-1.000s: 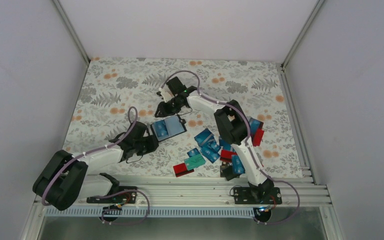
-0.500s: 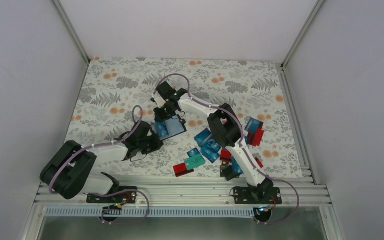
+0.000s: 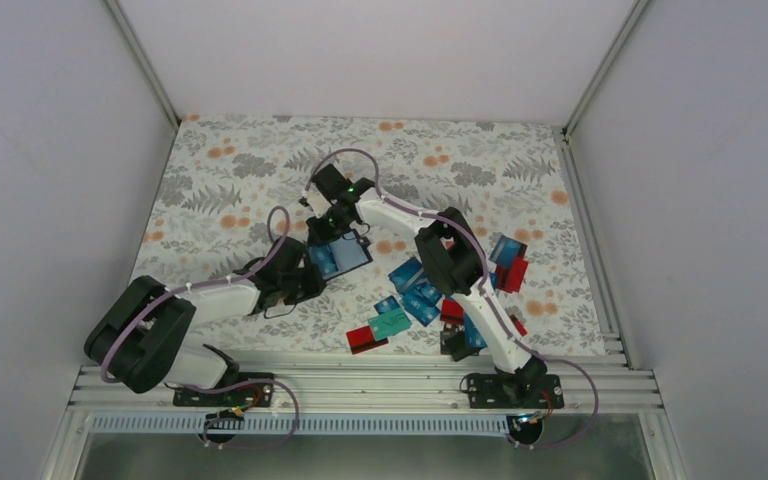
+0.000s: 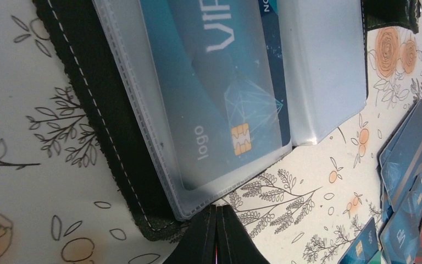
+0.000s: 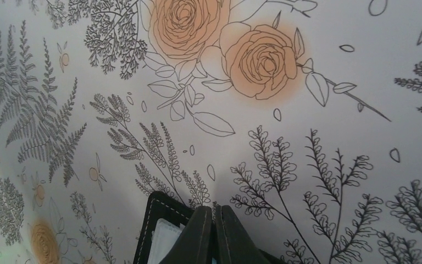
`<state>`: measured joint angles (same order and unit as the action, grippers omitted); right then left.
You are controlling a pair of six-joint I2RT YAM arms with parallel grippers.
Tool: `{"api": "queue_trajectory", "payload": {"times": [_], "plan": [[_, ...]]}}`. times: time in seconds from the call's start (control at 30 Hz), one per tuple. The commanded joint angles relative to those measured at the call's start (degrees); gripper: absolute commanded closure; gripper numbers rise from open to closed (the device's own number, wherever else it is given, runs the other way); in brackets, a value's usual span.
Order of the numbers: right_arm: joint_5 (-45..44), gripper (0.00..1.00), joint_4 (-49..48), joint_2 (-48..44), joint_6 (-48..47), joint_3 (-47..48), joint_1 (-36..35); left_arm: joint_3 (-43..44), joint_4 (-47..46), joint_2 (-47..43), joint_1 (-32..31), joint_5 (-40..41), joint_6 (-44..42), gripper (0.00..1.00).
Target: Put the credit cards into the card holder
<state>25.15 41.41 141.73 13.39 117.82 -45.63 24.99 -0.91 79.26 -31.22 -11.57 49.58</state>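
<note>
1. Floral-print cloth covers the table between plain white walls, seen from above.
   - The card holder lies open near the middle of the cloth.
   - The left arm stretches low from its base on the near rail, its forearm slanting forward and to the right. The left gripper sits at the holder's near-left corner.
   - The right arm rises from its base with the elbow lifted above the loose cards. Its forearm runs leftward and the wrist bends down, putting the right gripper at the holder's far edge.
   - The credit cards lie in a loose heap to the right of the holder. Most are blue, with a red card at the near side.

2. Left wrist view:
   - The holder's black stitched cover carries a clear sleeve with a blue card inside.
   - The left gripper has its fingers pressed together, tips right at the sleeve's corner. I cannot tell whether they pinch anything.
   - More of the credit cards show at the right edge.

3. Right wrist view:
   - The right gripper points down at the cloth with its fingers closed against each other.
   - A stitched corner of the card holder lies just beside and under them. A grip cannot be told.
</note>
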Motion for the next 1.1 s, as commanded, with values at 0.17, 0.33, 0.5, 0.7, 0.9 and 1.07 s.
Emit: {"api": "queue_trajectory", "payload": {"times": [0.17,0.33,0.5,0.7,0.9,1.07], "plan": [[13.3,0.94,-1.9,-4.4,4.4,-7.3,-1.4,1.5,3.8,-1.3,3.1,8.4,-3.4,0.98],[12.6,0.90,-4.1,-4.2,6.4,-2.7,-0.4,1.7,6.2,-2.8,3.7,9.6,-4.9,0.98],[8.4,0.80,-3.6,-7.6,7.0,-1.2,2.8,1.3,8.4,-6.3,3.7,7.4,-6.4,0.98],[5.3,0.62,-4.3,-12.7,7.7,-1.7,6.2,1.1,13.2,-10.8,2.9,4.9,-8.8,0.98],[-0.2,0.63,-7.2,-19.3,8.1,-14.0,6.4,3.8,21.2,-16.5,2.8,11.0,-9.6,0.97],[0.5,0.67,-11.9,-21.7,9.1,-24.1,4.7,8.6,22.9,-11.7,7.4,13.2,-13.1,0.97]]}}
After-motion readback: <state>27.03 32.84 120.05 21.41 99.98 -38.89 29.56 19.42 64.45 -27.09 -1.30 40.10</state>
